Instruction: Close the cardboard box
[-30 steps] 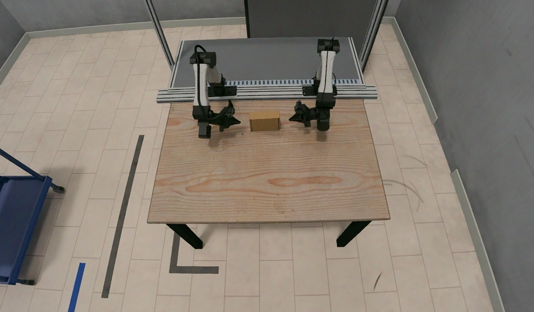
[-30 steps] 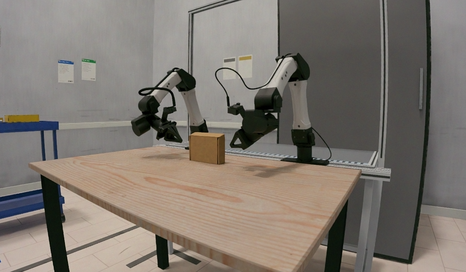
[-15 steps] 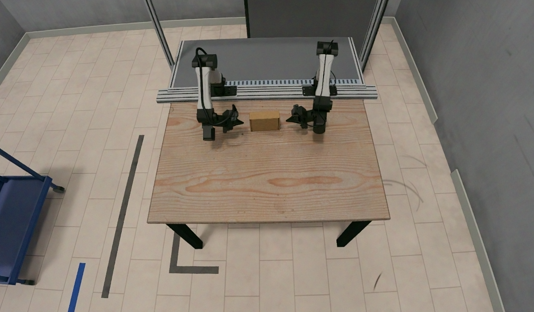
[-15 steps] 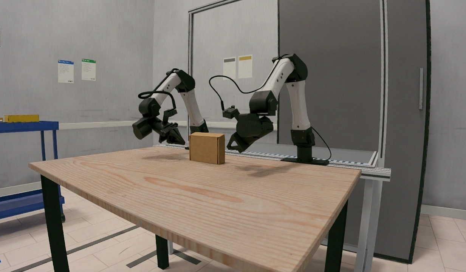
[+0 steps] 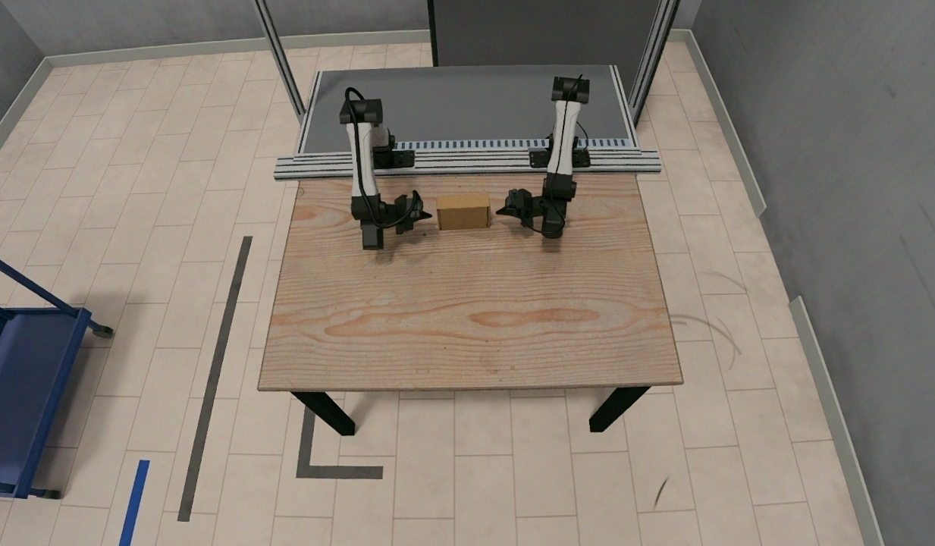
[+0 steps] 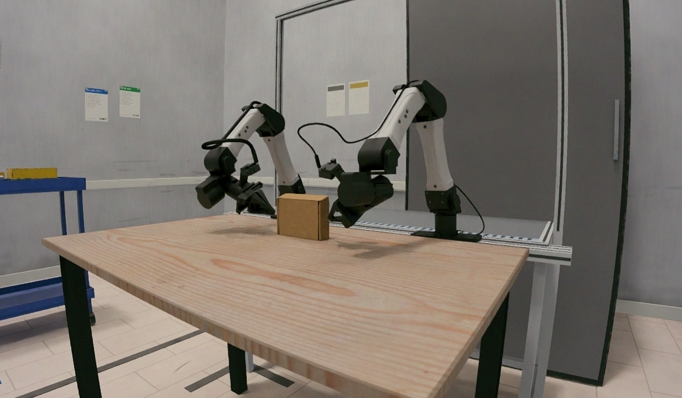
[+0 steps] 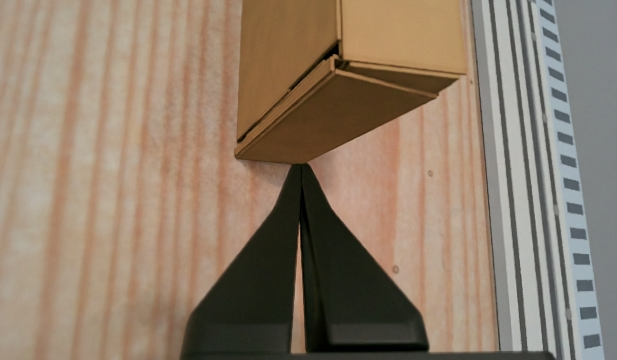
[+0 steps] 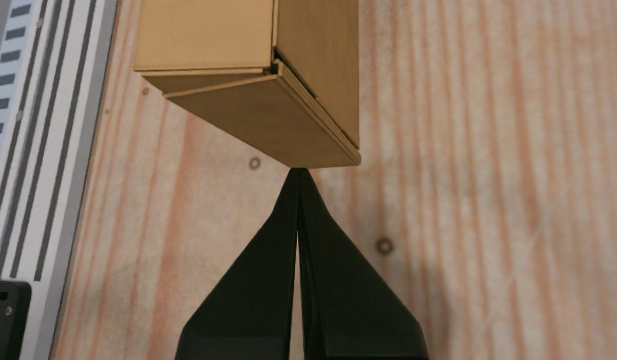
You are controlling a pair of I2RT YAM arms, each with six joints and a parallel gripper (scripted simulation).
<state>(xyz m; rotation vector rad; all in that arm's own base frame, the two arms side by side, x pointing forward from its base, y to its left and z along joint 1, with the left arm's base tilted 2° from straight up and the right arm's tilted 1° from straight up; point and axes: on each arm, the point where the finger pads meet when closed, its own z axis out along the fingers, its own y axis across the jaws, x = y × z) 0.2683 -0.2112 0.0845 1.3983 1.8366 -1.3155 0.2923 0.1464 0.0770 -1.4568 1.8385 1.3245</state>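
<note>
The cardboard box (image 5: 462, 211) (image 6: 302, 216) (image 7: 403, 35) (image 8: 203, 35) stands upright on a narrow face, large faces vertical. Both wrist views show a wedge-shaped gap between the top face and each end wall, and a dark slit beside the front large face. Whether flaps are tucked inside is hidden. My left gripper (image 5: 497, 211) (image 6: 331, 218) (image 7: 300, 174) is shut and empty, its tips close beside the box end on the right in the top view. My right gripper (image 5: 430, 215) (image 6: 274, 214) (image 8: 298, 178) is shut and empty, close beside the opposite end. Contact cannot be told.
The wooden table (image 5: 470, 292) (image 6: 284, 267) carries the box near its rail-side edge. The metal rail (image 5: 470, 162) runs behind the box, with both arm bases on it. A blue cart (image 5: 32, 380) stands on the floor at the left.
</note>
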